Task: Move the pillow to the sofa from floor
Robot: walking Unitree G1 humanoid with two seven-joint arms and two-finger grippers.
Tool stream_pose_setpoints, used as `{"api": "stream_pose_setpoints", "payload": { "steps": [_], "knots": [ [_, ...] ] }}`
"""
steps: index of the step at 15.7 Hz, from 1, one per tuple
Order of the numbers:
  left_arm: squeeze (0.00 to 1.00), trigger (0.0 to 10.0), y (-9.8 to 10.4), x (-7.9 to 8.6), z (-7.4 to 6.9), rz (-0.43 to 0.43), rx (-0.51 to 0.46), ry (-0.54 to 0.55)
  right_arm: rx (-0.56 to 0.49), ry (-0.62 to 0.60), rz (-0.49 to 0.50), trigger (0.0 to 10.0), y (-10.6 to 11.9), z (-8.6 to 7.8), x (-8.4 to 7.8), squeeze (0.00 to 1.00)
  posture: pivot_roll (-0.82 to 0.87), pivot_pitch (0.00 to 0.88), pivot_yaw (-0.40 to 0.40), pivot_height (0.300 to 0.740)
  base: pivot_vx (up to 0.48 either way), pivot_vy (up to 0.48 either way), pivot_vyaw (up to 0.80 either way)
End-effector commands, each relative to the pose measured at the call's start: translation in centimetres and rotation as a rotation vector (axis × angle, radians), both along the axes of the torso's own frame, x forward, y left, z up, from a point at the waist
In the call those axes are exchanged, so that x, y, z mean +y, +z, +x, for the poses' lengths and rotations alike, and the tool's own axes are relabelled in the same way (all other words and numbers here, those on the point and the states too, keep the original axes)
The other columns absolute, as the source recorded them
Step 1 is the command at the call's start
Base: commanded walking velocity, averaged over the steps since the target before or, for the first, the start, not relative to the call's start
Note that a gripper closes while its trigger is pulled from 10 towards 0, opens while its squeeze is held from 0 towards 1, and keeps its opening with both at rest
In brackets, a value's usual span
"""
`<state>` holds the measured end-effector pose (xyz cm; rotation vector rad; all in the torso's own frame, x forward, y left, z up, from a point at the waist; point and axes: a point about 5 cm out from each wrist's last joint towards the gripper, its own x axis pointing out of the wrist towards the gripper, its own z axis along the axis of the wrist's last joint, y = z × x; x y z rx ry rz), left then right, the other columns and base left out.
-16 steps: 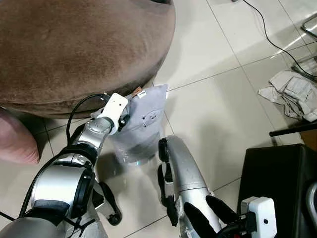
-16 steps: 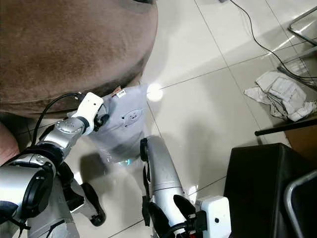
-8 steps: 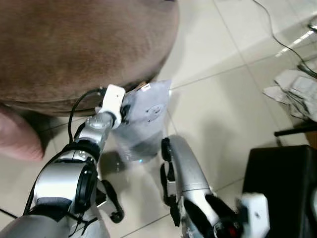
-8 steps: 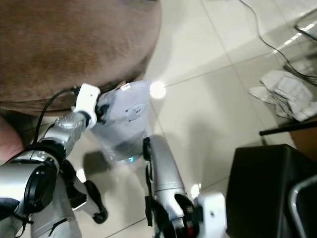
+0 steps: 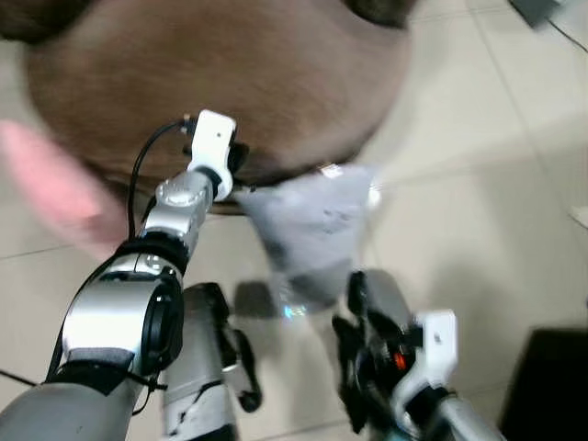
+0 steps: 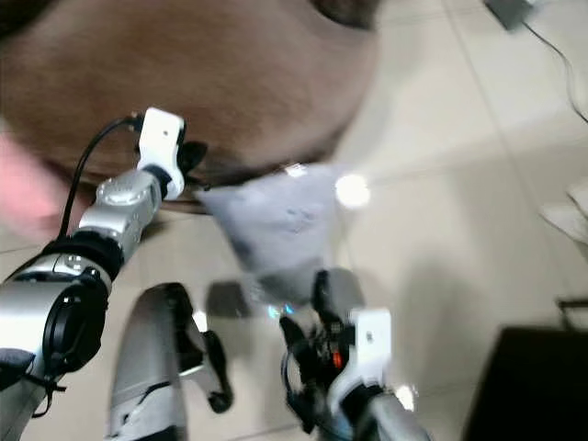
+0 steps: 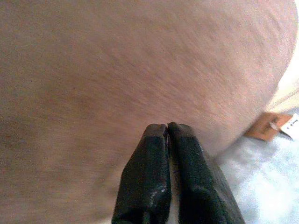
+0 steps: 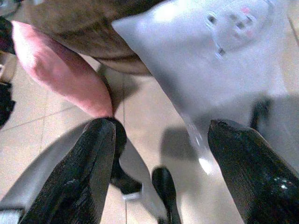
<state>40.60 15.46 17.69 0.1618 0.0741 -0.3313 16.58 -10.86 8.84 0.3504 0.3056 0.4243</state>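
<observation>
One soft pale-grey pillow [image 5: 317, 225] stands on the floor, our left gripper [image 7: 167, 127] shut and empty, beside the brown plush sofa [image 5: 211, 83]; our right gripper [image 8: 159, 135] gapes apart.

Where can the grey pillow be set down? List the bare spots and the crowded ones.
Free: the brown sofa top above the left gripper, and tile right of the grey pillow. Crowded: floor under the pillow, with the robot's legs and right gripper; pink cushion at the sofa's left.

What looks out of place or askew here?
The grey pillow stands on the floor against the brown sofa. A pink pillow lies on the floor beside it. Head views are blurred.
</observation>
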Motion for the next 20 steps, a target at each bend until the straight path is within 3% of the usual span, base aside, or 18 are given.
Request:
{"api": "stream_pose_setpoints", "payload": {
  "steps": [1, 2, 3, 4, 9, 12, 18, 20],
  "knots": [
    [0.00, 0.0, -0.9, -0.4, -0.3, 0.048, 0.042, -0.053, 0.023, -0.003, -0.020, 10.0, -1.3, 0.5, -0.1, 0.18, -0.15, 0.222, 0.073, 0.548, 0.000, 0.000, 0.00],
    [0.00, 0.0, -1.2, -0.5, -0.4, 0.075, 0.055, -0.067, 0.016, -0.004, -0.021, 10.0, -1.4, 0.8, -0.1, 0.18, -0.15, 0.221, 0.076, 0.548, 0.000, 0.000, 0.00],
    [0.00, 8.2, -2.0, -0.6, -0.6, 0.117, 0.083, -0.079, 0.008, -0.008, -0.019, 10.0, -1.5, 1.3, -0.1, 0.18, -0.13, 0.215, 0.076, 0.548, 0.000, 0.000, 0.00],
    [1.00, 10.0, -3.1, -0.3, -1.0, 0.137, 0.127, -0.088, 0.005, -0.008, -0.021, 10.0, -1.7, 1.6, 0.0, 0.18, -0.13, 0.217, 0.078, 0.548, 0.000, 0.000, 0.00],
    [1.00, 10.0, -5.6, 0.3, -2.4, 0.224, 0.298, -0.234, -0.005, -0.020, -0.029, 10.0, -2.4, 1.7, -0.2, 0.18, -0.14, 0.218, 0.090, 0.548, 0.000, 0.000, 0.00],
    [1.00, 10.0, -6.0, 1.3, -2.6, 0.277, 0.310, -0.197, -0.016, -0.022, -0.027, 10.0, -2.2, 1.8, -0.3, 0.18, -0.14, 0.229, 0.085, 0.548, 0.000, 0.000, 0.00],
    [1.00, 10.0, -5.6, 5.5, -2.6, 0.393, 0.316, -0.026, -0.004, -0.022, -0.032, 10.0, -1.9, 0.3, -0.8, 0.18, -0.18, 0.277, 0.060, 0.548, 0.000, 0.000, 0.00],
    [1.00, 10.0, -5.5, 5.1, -2.5, 0.396, 0.304, -0.024, 0.011, -0.017, -0.037, 10.0, -1.7, -0.6, -0.9, 0.18, -0.20, 0.307, 0.046, 0.548, 0.000, 0.000, 0.00]
  ]
}}
